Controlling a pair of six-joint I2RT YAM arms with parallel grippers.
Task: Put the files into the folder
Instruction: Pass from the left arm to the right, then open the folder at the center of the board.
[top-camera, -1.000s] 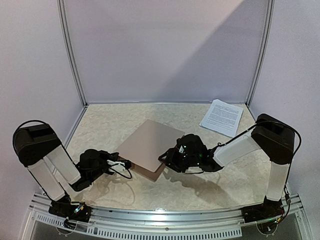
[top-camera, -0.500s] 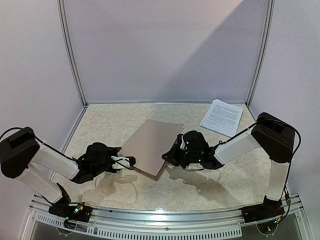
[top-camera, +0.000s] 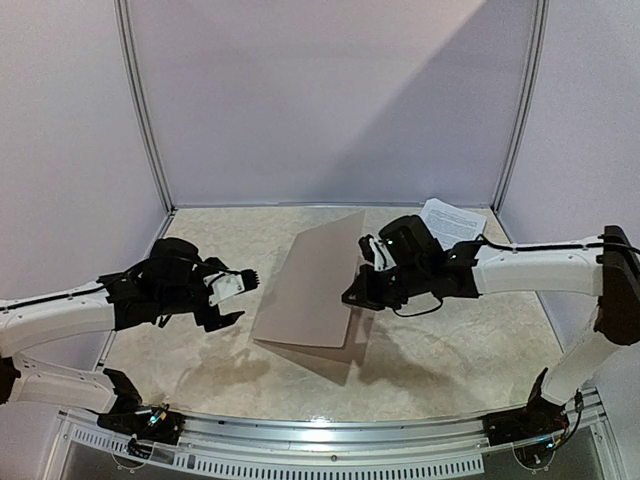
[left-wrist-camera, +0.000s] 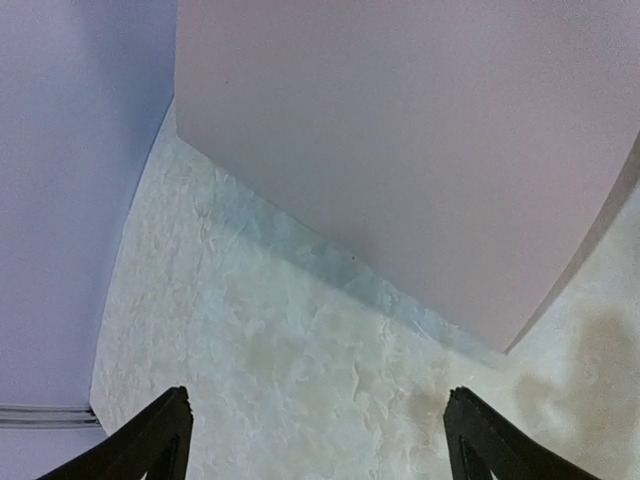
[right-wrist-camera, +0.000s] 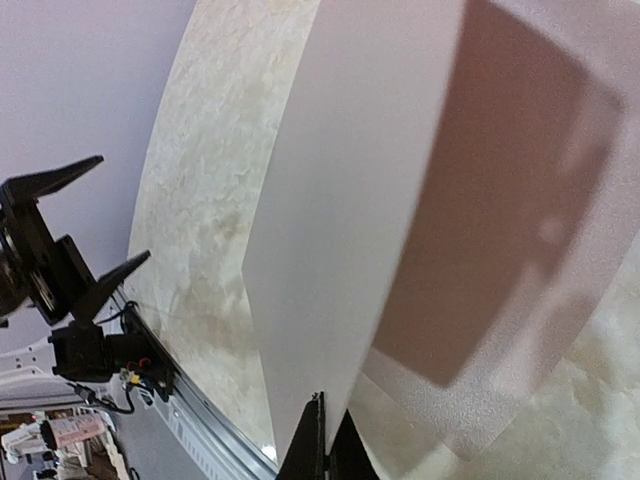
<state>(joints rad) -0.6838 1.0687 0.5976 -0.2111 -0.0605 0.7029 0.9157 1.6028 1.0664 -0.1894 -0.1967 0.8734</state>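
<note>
The tan-brown folder (top-camera: 312, 285) stands open in the middle of the table. Its cover (right-wrist-camera: 350, 200) is lifted steeply, while its glossy lower leaf (right-wrist-camera: 490, 400) lies flat on the table. My right gripper (top-camera: 355, 296) is shut on the cover's free edge, its fingers (right-wrist-camera: 322, 445) pinching that thin edge. My left gripper (top-camera: 240, 296) hovers open to the left of the folder and touches nothing. In its wrist view the cover (left-wrist-camera: 420, 150) fills the top, beyond the spread fingers (left-wrist-camera: 165, 430). The files (top-camera: 455, 220), white printed sheets, lie at the back right, partly behind my right arm.
White walls with metal corner posts (top-camera: 143, 110) close in the marbled tabletop (top-camera: 450, 350) on three sides. A metal rail (top-camera: 330, 440) runs along the near edge by the arm bases.
My right gripper has shut on the cover's edge and swung it upward, opening the folder. My left gripper has opened, let go of the folder and risen.
</note>
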